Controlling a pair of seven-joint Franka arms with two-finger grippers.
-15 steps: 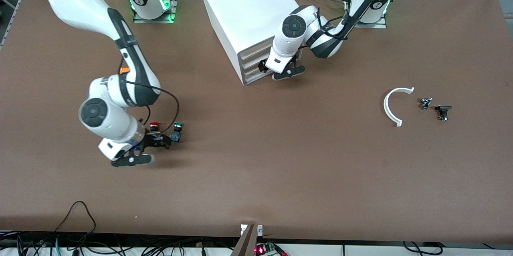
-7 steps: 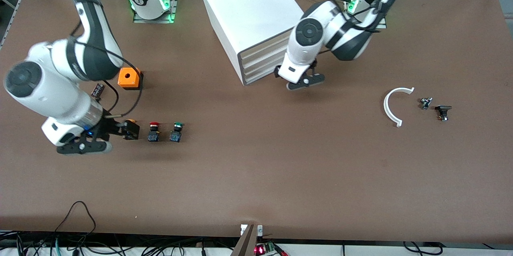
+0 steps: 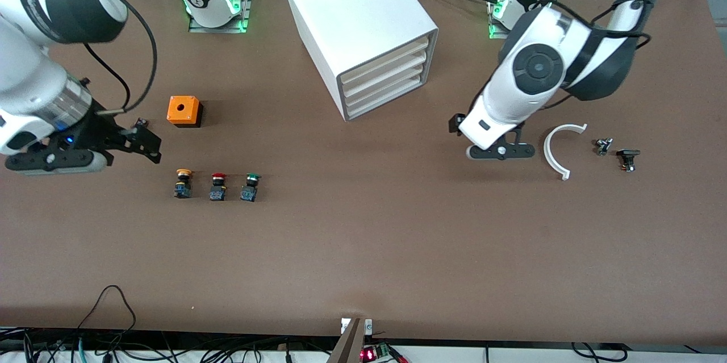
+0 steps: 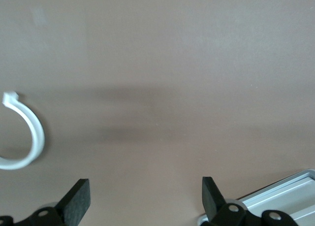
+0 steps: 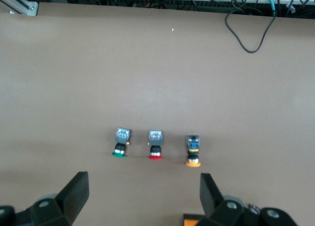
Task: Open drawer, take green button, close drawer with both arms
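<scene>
The white cabinet [image 3: 358,16] stands at the back middle with all four drawers shut; the lowest drawer [image 3: 389,93] sits flush. The green-capped button [image 3: 250,187] stands on the table beside a red-capped one [image 3: 217,187] and a yellow-capped one [image 3: 183,183]. The right wrist view shows the green button [image 5: 120,145] too. My right gripper [image 3: 145,144] is open and empty, up over the table between the orange box and the buttons; in its own view [image 5: 143,191] the jaws stand wide apart. My left gripper [image 3: 457,124] hangs open and empty between the cabinet and the white arc, and its own view [image 4: 145,196] shows bare table between its fingers.
An orange box [image 3: 183,111] with a hole in its top sits toward the right arm's end. A white curved arc [image 3: 559,150] and two small dark parts [image 3: 603,146] [image 3: 627,158] lie toward the left arm's end. A small dark part [image 3: 140,122] lies beside the orange box.
The left gripper drew away from the cabinet's front toward the white arc. The right gripper rose and swung away from the buttons toward its end of the table. The green button stays put.
</scene>
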